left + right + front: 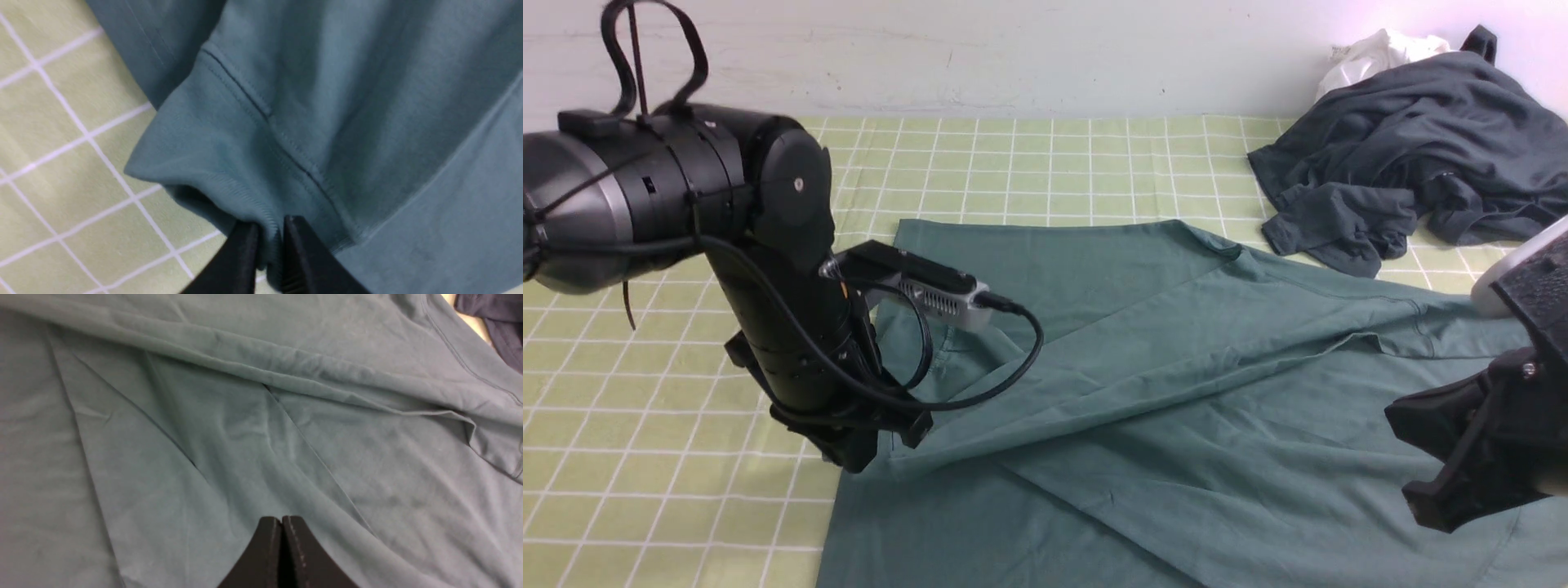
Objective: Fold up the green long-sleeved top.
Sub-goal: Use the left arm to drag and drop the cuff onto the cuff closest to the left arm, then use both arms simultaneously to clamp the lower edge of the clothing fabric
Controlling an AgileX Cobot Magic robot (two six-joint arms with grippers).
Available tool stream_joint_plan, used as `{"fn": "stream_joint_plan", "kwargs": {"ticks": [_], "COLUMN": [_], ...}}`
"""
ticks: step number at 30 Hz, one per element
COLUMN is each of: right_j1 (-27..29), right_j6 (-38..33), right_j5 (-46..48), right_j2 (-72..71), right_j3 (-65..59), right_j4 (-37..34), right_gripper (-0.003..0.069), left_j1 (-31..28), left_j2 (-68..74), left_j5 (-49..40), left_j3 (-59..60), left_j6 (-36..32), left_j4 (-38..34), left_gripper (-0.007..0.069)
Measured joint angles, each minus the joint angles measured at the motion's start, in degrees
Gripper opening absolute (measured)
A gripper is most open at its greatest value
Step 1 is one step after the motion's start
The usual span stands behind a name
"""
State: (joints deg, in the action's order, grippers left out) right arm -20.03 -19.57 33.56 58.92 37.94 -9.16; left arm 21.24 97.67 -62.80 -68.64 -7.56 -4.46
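A: Where is the dull teal-green cotton long-sleeved top (1176, 367)?
B: Spread over the pale green checked surface (621, 425), from the middle to the near right, with long diagonal creases.
A: And the left fingers (245, 249)?
B: Pinched on the ribbed edge of a sleeve cuff (212, 155) at the top's left border (the cuff looks lifted a little there).
A: The right fingers (282, 547)?
B: Pressed together with nothing between them, above the top's body at the near right.
A: Anything else?
B: A crumpled dark charcoal-grey garment (1413, 163) lies at the far right, with a white cloth (1372, 53) behind it.
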Motion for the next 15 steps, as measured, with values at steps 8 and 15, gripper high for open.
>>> {"fn": "stream_joint_plan", "kwargs": {"ticks": [8, 15], "right_j1": [0.00, 0.00], "right_j6": [0.00, 0.00], "right_j5": [-0.02, 0.04], "right_j2": [0.00, 0.00], "right_j3": [0.00, 0.00], "right_j4": [-1.32, -3.07], "right_gripper": [-0.0015, -0.0015], "left_j1": [1.96, 11.71], "left_j2": [-4.25, -9.95], "left_j5": [-5.11, -5.72], "left_j3": [2.43, 14.81], "left_j6": [-0.97, -10.68], "left_j4": [0.77, 0.43], "left_gripper": [0.0408, 0.0477]}}
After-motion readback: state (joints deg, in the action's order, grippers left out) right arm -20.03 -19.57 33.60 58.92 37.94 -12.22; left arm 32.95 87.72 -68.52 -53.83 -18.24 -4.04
